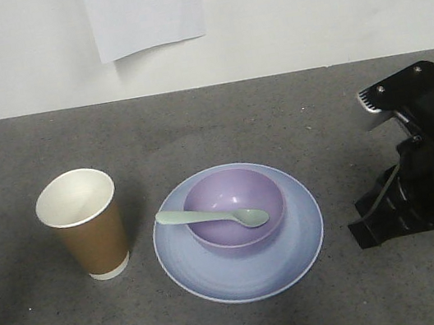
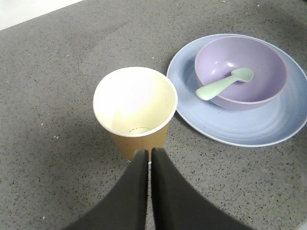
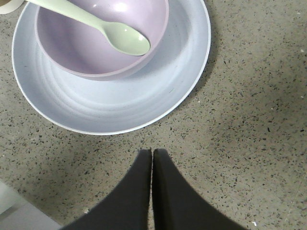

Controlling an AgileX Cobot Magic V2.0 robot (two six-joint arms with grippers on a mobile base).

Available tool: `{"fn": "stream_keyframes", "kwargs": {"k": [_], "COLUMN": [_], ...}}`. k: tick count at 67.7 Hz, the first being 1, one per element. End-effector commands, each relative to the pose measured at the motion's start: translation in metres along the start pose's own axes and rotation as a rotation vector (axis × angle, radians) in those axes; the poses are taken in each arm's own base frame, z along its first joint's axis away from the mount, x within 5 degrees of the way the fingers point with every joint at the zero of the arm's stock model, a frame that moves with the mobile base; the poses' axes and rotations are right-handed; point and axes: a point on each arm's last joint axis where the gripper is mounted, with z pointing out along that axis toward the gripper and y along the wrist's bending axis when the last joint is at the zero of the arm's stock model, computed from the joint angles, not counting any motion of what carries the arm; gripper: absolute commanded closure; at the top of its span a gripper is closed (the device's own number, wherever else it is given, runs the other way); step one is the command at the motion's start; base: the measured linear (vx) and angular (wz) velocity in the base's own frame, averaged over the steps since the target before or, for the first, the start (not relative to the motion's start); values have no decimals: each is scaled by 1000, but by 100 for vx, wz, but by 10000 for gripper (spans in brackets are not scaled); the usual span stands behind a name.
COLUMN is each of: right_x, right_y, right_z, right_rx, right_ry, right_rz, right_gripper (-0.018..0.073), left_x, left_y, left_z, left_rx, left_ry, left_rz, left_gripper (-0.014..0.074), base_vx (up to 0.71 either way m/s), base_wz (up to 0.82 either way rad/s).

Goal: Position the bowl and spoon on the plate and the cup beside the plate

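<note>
All four items look placed. Front view: bowl (image 1: 236, 211) sits on plate (image 1: 239, 233), spoon (image 1: 212, 217) lies across the bowl's rim, scoop inside; cup (image 1: 85, 223) stands upright just beside the plate, apart from it. Right arm (image 1: 418, 170) is parked off the plate's right side.

Left wrist view: left gripper (image 2: 149, 155) pressed together, empty, just short of the cup.

Right wrist view: right gripper (image 3: 152, 154) pressed together, empty, near the plate's rim.

Judgement: arrangement done; nothing left but retreat.
</note>
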Motion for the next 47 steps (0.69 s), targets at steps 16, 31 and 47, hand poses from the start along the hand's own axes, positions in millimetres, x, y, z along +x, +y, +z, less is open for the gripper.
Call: {"fn": "stream_keyframes", "kwargs": {"k": [16, 31, 47], "right_x": [-9, -9, -9], "right_y": [0, 0, 0], "right_z": [-12, -12, -12], "right_rx": [7, 7, 7], "right_ry": [-93, -95, -95], "right_rz": [-5, -5, -5], "right_gripper": [568, 568, 568], "left_x": [-11, 0, 42], "left_y": [-2, -14, -12], "left_z": [-7, -53, -78], "left_rx": [-8, -118, -383], "left_ry": [-90, -211, -385], "left_rz": [-8, 77, 25], "left_gripper": [604, 604, 604], "base_vx": [0, 0, 0], "base_wz": [0, 0, 0]}}
